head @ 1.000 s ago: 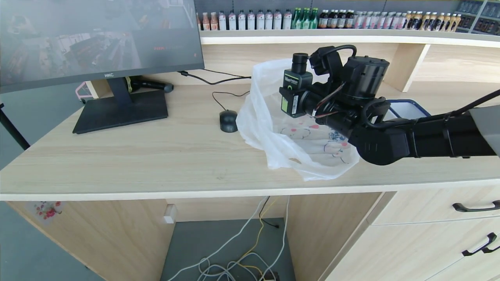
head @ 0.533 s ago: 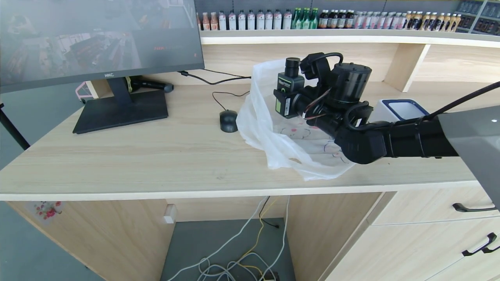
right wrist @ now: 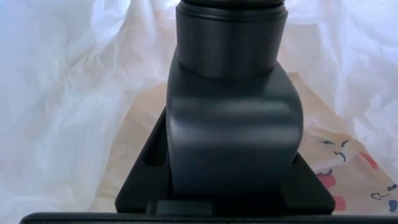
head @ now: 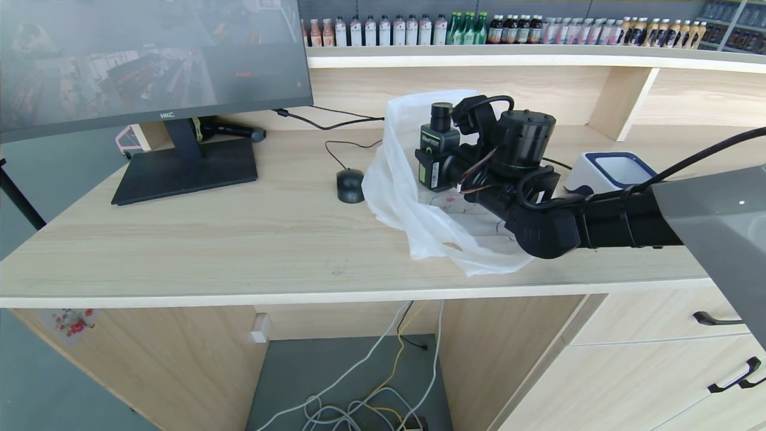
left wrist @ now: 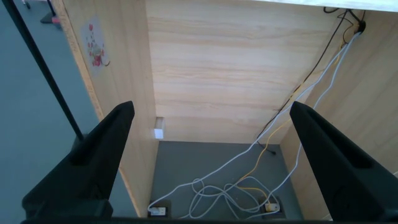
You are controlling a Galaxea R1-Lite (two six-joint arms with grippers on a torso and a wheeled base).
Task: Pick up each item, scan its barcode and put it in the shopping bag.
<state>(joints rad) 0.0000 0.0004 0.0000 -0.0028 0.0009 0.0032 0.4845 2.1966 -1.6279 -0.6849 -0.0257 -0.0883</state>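
Over the last second the right arm has sunk and slid toward the robot's left. It now carries the right claw deeper into the mouth of the shopping bag and has uncovered the scanner box behind it. That claw is clenched on a dark object. White film surrounds it, and a surface with red and blue marks lies under it.

The bag sits slumped on the bench, between the mouse and the scanner box, with the monitor well to the left.

The left claw hangs released and empty below the bench top, above loose cables on the floor.
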